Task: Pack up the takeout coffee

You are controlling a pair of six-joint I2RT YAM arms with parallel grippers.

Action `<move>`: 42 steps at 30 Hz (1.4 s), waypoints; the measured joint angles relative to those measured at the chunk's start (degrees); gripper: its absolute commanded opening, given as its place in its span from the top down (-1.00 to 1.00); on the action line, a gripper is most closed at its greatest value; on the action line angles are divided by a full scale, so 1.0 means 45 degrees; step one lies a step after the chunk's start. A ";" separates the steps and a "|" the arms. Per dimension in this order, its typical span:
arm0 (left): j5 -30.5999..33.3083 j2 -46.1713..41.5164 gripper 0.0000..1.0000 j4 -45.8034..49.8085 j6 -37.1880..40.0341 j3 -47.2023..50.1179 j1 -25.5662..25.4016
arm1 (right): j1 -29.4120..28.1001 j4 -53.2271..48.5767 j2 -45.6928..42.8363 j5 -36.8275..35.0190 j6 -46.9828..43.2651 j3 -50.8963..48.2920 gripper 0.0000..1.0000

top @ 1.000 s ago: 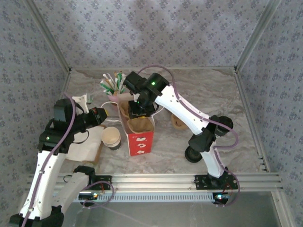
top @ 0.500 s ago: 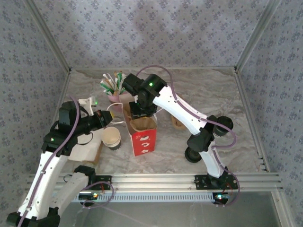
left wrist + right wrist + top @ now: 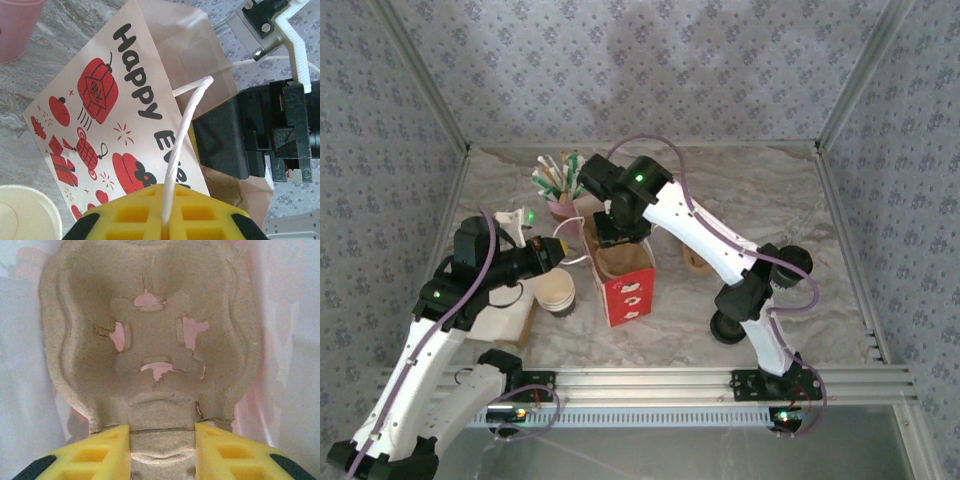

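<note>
At the left, the left gripper [image 3: 162,212] has its jaws pressed together on the white rope handle [image 3: 186,135] of the paper bag [image 3: 100,100], holding the cord taut toward its own side. The bag seems to lean on the worktop [image 3: 770,200]. Just beside the bag's left face stands an open stack of paper cups, not yet packed. Further right, the right gripper [image 3: 618,232] reaches into the bag's open mouth, its jaws pinching the tab of a moulded pulp cup carrier [image 3: 150,340].

As I judge it, a harder tug on the handle could topple the bag onto the cups, and the wide carrier could catch on the bag's walls.

The bag is pale with red festive prints and "Happy" lettering. The carrier is grey-brown, its cross slits torn open.
</note>
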State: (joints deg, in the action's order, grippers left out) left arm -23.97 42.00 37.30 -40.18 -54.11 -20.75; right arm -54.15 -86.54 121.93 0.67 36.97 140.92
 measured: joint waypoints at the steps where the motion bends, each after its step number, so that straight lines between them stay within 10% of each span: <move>1: 0.0005 0.0000 0.82 -0.0005 0.0000 0.0010 0.0000 | 0.0039 0.0010 0.0000 0.0053 0.0000 0.0005 0.28; 42: 0.0146 0.0374 0.74 -0.0010 0.0005 0.0039 0.0000 | -0.0617 0.2885 -0.0185 -0.1753 -0.0330 -0.5226 0.28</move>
State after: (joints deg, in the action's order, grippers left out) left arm -23.31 43.68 37.26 -40.16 -53.93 -20.75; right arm -56.93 -73.56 121.10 -7.22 35.48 117.40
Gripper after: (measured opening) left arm 0.130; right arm 0.362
